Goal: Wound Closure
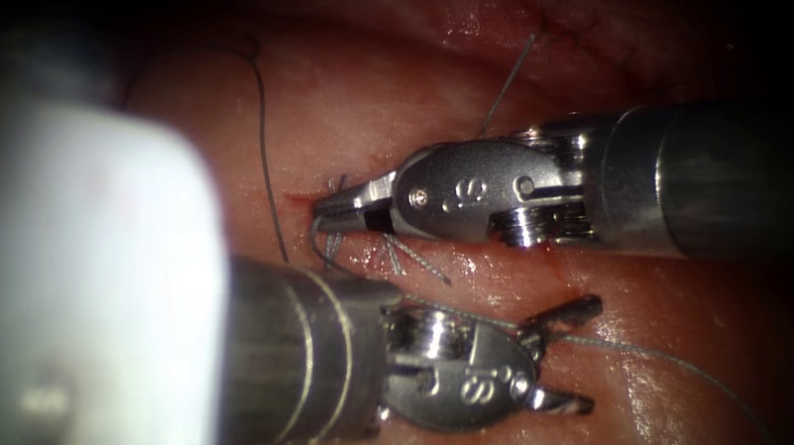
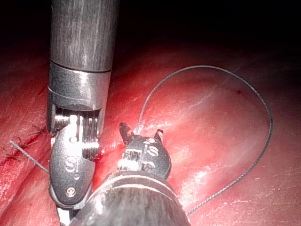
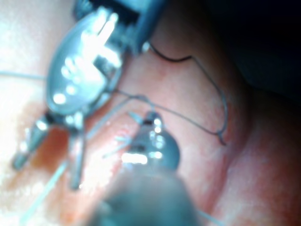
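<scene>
Left pincer (image 1: 572,357) (agape) straddling thread (image 1: 631,347)

Your right tool (image 1: 341,209) is polished metal, bright and smooth on its jaw housing, with a stamped mark catching the light; its shaft behind is a duller, brushed grey metal. Your left tool (image 1: 572,357) has the same glossy steel at the wrist, and its two jaws look darker and finely ridged. Its shaft shows a satin metal collar, then a matt dark sleeve. The tissue (image 1: 458,56) under them is wet and shiny, soft and slightly uneven, with glistening highlights and a thin film of red fluid (image 1: 561,264). The thread (image 1: 265,148) is a fine, dark, matt strand, and the cut ends of thread (image 1: 416,260) look paler and stiff.
</scene>
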{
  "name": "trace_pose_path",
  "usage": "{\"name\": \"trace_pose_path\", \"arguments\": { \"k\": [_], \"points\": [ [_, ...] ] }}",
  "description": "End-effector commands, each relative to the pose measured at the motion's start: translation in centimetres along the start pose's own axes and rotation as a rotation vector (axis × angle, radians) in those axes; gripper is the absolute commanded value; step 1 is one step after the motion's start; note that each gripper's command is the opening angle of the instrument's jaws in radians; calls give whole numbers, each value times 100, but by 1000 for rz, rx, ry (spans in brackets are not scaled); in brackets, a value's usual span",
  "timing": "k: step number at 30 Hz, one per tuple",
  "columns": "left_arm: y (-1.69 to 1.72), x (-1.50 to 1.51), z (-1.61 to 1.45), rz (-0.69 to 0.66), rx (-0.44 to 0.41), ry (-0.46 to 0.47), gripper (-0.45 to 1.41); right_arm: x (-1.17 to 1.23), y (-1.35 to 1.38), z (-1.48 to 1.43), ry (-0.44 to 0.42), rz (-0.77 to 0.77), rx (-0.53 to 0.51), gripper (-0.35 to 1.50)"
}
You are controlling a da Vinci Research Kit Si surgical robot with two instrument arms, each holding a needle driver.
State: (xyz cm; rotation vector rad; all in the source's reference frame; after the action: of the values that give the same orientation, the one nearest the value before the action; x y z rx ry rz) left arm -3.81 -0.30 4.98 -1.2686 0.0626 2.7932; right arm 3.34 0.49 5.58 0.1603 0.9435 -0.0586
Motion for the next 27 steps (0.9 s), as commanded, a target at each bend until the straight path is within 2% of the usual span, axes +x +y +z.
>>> {"name": "trace_pose_path", "arguments": {
  "k": [1,13,14,15,23,26,27],
  "points": [
    [7,-2,8,-4,-1,-2,36,-1,-2,9,1,0,0,-35],
    [16,10,36,3,3,5,24,0,1,15,-12,20,-9,-35],
    [18,11,38,4,-6,16,7,-1,0,16,-12,25,-9,-35],
    [18,11,38,10,-13,25,-45,-1,-1,17,-12,24,-10,-35],
    [16,4,19,29,-40,54,-45,-4,-5,16,-12,31,-9,-35],
    [13,4,3,24,-64,104,-45,-7,-7,11,-15,27,-5,-35],
    [10,6,-13,18,-80,150,-45,-11,-10,4,-11,23,-8,-35]
  ]
}}
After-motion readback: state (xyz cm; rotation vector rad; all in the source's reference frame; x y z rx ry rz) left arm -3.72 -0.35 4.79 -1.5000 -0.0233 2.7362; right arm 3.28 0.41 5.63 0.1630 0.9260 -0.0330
